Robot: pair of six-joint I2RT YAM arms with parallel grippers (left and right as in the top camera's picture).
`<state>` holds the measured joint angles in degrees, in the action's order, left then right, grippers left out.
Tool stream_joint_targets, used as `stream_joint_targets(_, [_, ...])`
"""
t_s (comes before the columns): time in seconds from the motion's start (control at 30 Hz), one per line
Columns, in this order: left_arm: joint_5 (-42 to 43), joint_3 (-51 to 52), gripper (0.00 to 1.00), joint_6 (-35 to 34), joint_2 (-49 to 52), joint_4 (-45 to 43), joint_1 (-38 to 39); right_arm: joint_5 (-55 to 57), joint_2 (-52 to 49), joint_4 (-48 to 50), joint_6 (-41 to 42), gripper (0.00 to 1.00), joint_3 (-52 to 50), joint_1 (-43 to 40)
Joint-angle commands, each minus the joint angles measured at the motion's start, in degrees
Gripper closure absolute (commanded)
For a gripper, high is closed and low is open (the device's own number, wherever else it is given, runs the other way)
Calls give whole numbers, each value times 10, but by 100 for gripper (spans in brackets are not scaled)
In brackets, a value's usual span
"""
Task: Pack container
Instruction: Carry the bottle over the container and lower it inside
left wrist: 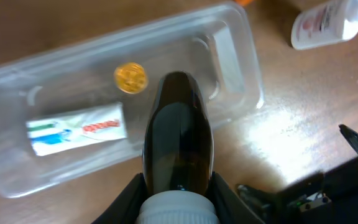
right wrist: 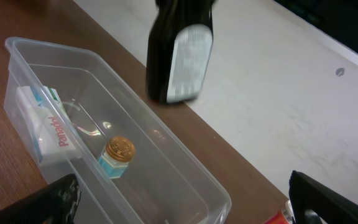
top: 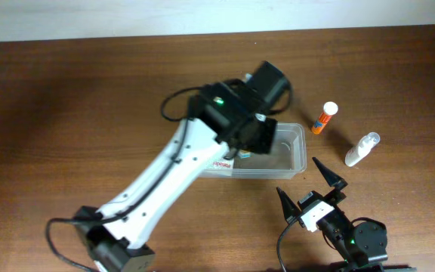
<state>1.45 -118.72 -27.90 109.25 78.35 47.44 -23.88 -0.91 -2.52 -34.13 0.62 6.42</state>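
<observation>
Holding a dark bottle (left wrist: 178,143) near its white cap, the left gripper (left wrist: 178,200) is pinched on it from both sides. The bottle hangs above the container (top: 302,147). Its pale label faces the right wrist camera, print too blurred to read.

The container sits mid-counter (top: 66,113), clear tub, open top. Inside:
- a white box (right wrist: 45,127) lying along one end, red "Panadol" lettering legible, green and blue stripes at one end
- a small jar (right wrist: 117,155) with a gold lid and teal label, text too small to read, apart from the box

The right gripper (top: 299,180) sits just in front of the container, fingers spread wide, nothing between them.

On the counter beyond the container's right end are an orange-and-white tube (top: 325,118) and a white bottle (left wrist: 322,22) standing upright, its red print unreadable.
</observation>
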Motion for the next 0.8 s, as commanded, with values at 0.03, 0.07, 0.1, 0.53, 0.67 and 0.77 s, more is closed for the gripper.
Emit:
stream_joint_targets(0.03, [-27, 2, 99, -45, 31, -7, 21, 3, 5, -3, 5, 2, -3, -4])
stream_joint_targets(0.07, [-27, 2, 99, -57, 35, -7, 23, 3, 5, -3, 5, 2, -3, -4])
stream_joint_targets(0.1, [-27, 2, 99, -67, 41, -7, 24, 3, 5, -3, 5, 2, -3, -4])
stream_joint_targets(0.53, [-27, 2, 99, -105, 89, -6, 26, 3, 5, -3, 5, 2, -3, -4])
stream_joint_targets(0.67, [-28, 2, 99, -105, 97, -5, 26, 3, 5, -3, 5, 2, -3, -4])
stream_joint_targets(0.77, [-27, 2, 99, -105, 101, -5, 26, 3, 5, -3, 5, 2, -3, -4])
